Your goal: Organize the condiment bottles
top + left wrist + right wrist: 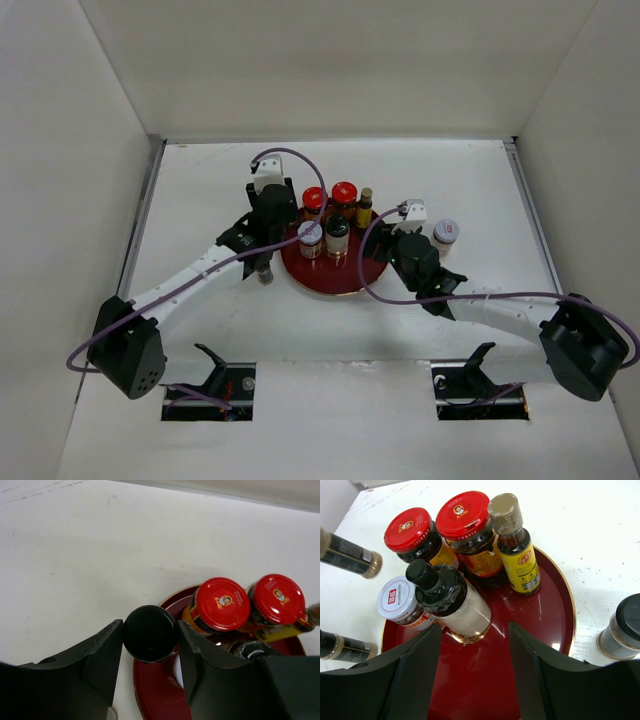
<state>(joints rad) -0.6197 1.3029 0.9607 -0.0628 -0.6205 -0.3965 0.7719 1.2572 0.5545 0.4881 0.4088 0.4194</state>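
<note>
On the round dark red tray [345, 283] stand two red-lidded jars [313, 199] [344, 192], a slim amber gold-capped bottle [365, 207], a white-lidded jar [310, 238] and a black-capped pale bottle [337, 235]. My left gripper [268, 235] is shut on a small black-capped bottle [149, 633], held at the tray's left rim [172, 596]. My right gripper [475, 627] is open and empty, low over the tray's bare near part [520, 645]. The red-lidded jars [409, 530] [462, 514] and the amber bottle [515, 545] stand beyond it.
A small dark bottle [263, 272] stands on the table just left of the tray. A silver-lidded jar [446, 233] stands right of the tray; another, with a black lid, shows in the right wrist view [622, 630]. White walls enclose the table on three sides.
</note>
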